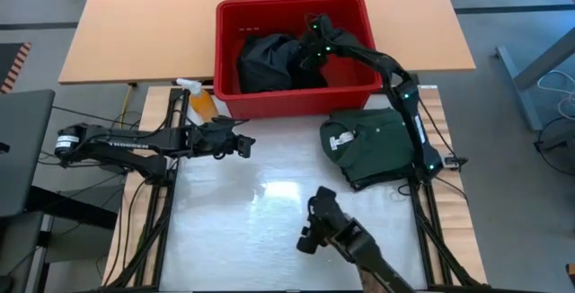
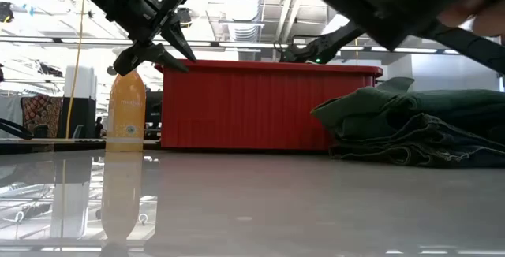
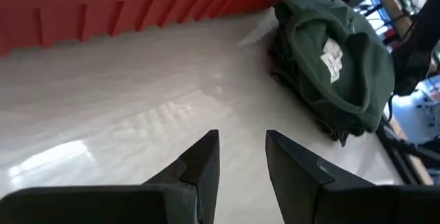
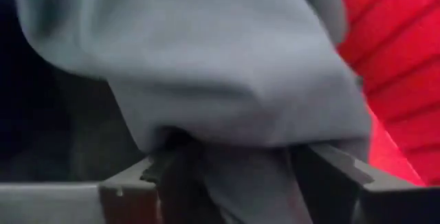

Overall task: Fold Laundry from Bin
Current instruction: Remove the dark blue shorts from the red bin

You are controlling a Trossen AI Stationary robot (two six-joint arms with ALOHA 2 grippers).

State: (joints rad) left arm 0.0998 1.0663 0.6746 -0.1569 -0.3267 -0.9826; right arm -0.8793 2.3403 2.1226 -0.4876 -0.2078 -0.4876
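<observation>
**A:** Grey-black cloth fills the right wrist view, bunched between the spread fingers (image 4: 337, 165) of the right gripper (image 1: 314, 41), which is down inside the bin (image 1: 229, 23). What worries you?

**B:** The jaws stand wide around a fold, not closed on it. If they close on too thin a pinch, the garment could slip back as the arm lifts. Closing on several layers might drag two pieces out together (the pile looks tangled).

**A:** And the left gripper (image 1: 241, 145)?

**B:** It hovers over the table in front of the bin, fingers narrowly parted, holding nothing.

**A:** How does the laundry look?

**B:** The dark heap in the bin (image 1: 269, 59) is crumpled, soft and shapeless. The green piece (image 1: 373, 145), with its pale label (image 3: 332, 56), lies folded on the table just beside the bin's front right corner.
</observation>
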